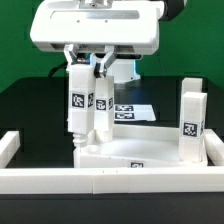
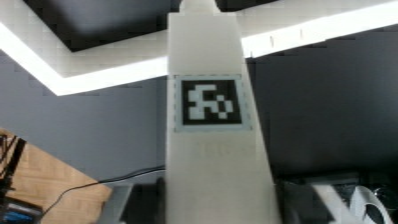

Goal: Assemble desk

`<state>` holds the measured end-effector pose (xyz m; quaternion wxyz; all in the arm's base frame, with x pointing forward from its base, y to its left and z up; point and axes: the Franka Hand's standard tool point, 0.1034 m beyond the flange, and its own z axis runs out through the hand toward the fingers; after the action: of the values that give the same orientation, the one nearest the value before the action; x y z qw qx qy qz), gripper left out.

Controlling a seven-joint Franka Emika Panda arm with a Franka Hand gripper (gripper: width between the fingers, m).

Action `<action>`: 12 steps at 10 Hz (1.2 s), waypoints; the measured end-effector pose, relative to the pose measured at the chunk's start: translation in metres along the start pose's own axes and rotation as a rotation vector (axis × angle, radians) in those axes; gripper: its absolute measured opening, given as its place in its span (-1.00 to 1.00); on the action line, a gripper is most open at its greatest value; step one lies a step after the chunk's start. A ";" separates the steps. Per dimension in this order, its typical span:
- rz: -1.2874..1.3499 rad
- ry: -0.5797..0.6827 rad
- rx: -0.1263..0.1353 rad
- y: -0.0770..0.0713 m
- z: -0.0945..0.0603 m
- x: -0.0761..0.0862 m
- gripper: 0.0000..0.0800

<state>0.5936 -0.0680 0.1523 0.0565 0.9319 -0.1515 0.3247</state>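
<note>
My gripper is shut on a white block leg with a black-and-white tag. It holds the leg upright at the left end of the white tray-like desk panel; I cannot tell whether the leg's foot touches the panel. A second tagged leg stands close beside it. A third leg stands upright at the panel's right end. In the wrist view the held leg fills the middle between the gripper's dark fingers.
White border wall segments run along the front and both sides of the black table. The marker board lies flat behind the panel. The wrist view shows a wall corner beyond the leg.
</note>
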 end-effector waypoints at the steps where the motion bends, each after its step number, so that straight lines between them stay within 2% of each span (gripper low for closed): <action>1: -0.002 -0.005 0.001 -0.001 0.000 -0.002 -0.27; 5: -0.009 -0.072 0.011 -0.008 0.002 -0.014 -0.27; 9: -0.024 -0.091 -0.001 -0.007 0.011 -0.027 -0.27; 12: -0.030 -0.094 -0.004 -0.007 0.014 -0.030 -0.27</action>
<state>0.5814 -0.0567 0.1223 0.0559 0.9482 -0.1406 0.2793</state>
